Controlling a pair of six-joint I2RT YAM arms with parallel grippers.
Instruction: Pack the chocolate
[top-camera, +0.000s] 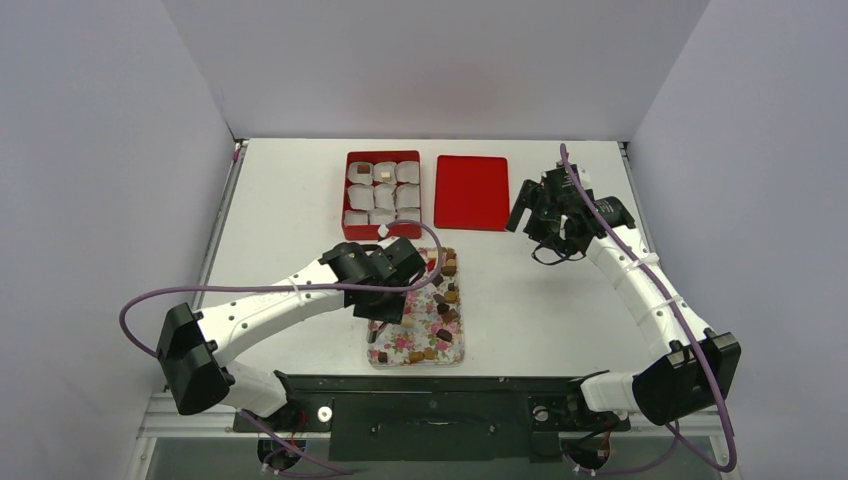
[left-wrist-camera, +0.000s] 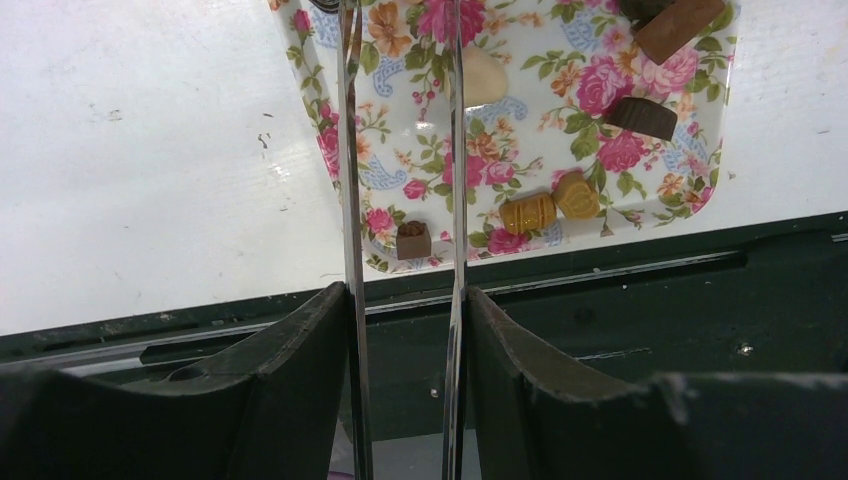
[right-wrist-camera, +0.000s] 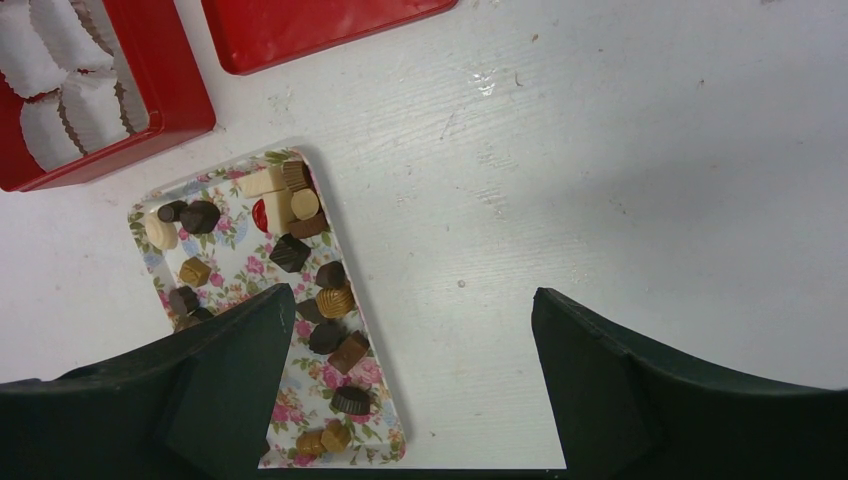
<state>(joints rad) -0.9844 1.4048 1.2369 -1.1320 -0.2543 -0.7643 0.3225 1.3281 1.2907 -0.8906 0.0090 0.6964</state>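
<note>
The chocolate (top-camera: 447, 295) lies as several small brown, tan and cream pieces on a floral tray (top-camera: 400, 345). My left gripper (top-camera: 395, 270) hangs over that tray, shut on thin metal tongs (left-wrist-camera: 349, 200) whose two blades stand apart. Their tips run out of the top of the left wrist view. Below them are a brown cube (left-wrist-camera: 412, 240) and two golden pieces (left-wrist-camera: 527, 213). My right gripper (top-camera: 545, 215) is open and empty above the table, right of the tray. In its wrist view the chocolate (right-wrist-camera: 334, 300) shows to the left of its gap (right-wrist-camera: 410, 295).
A red box (top-camera: 347, 195) lined with white paper cups (top-camera: 408, 196) stands behind the tray. A tan piece (top-camera: 384, 175) sits in one back cup. The red lid (top-camera: 471, 192) lies flat to the box's right. A black rail (top-camera: 430, 385) runs along the near edge.
</note>
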